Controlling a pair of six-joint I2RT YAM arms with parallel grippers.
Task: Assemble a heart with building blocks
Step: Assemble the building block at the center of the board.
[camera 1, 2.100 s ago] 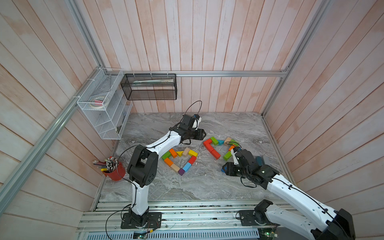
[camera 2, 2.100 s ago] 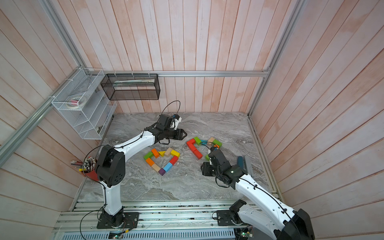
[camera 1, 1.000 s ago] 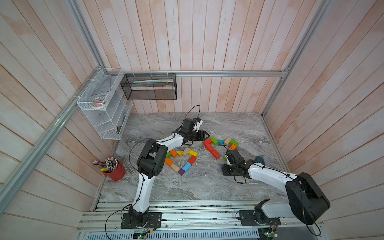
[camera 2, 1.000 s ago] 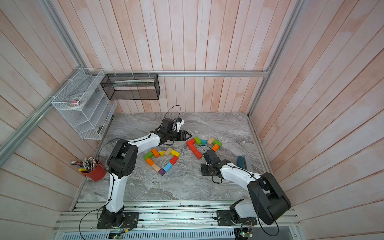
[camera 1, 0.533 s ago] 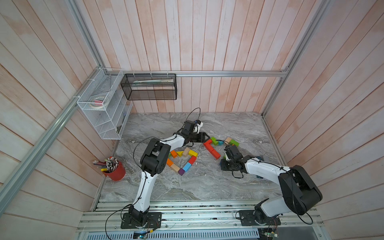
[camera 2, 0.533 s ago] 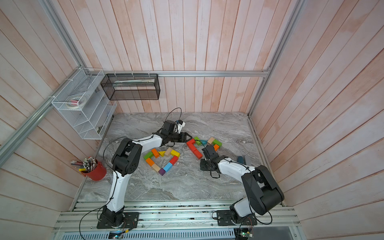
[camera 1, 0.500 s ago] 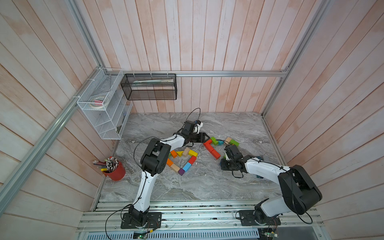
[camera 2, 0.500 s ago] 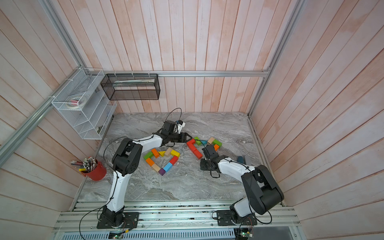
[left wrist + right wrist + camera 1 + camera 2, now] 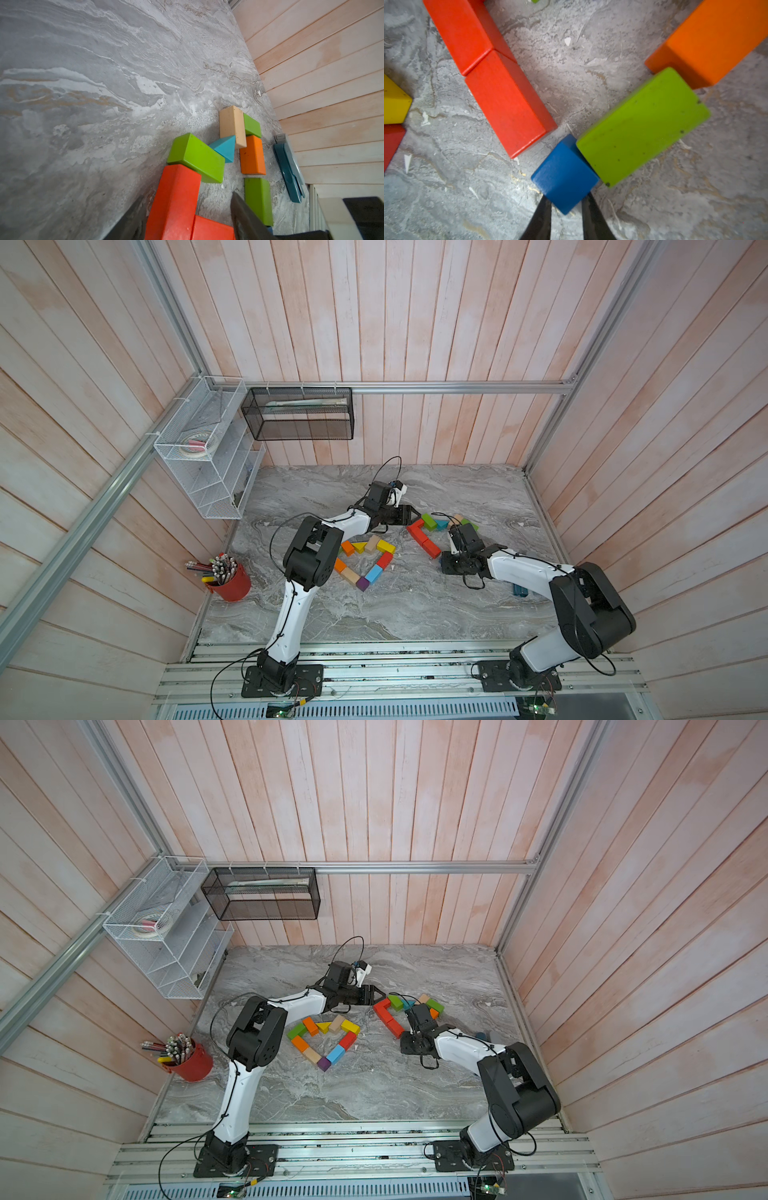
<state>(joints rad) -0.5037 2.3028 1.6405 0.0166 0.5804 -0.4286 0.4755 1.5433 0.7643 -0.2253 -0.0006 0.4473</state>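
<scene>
Right jaws' tips touch a blue cube (image 9: 564, 176) touching a green brick (image 9: 641, 128); left jaws stand open astride a red brick (image 9: 176, 199).

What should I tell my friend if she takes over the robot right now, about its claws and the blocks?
Left claw: open, straddling the top red brick.
Right claw: tips against a corner of the blue cube; grip unclear.
Done: the finished heart lies on the left side.
Second outline, to its right: blue cube touches the green brick, a small gap to the lower red brick.
Left: probably close that gap and tidy the outline.
</scene>
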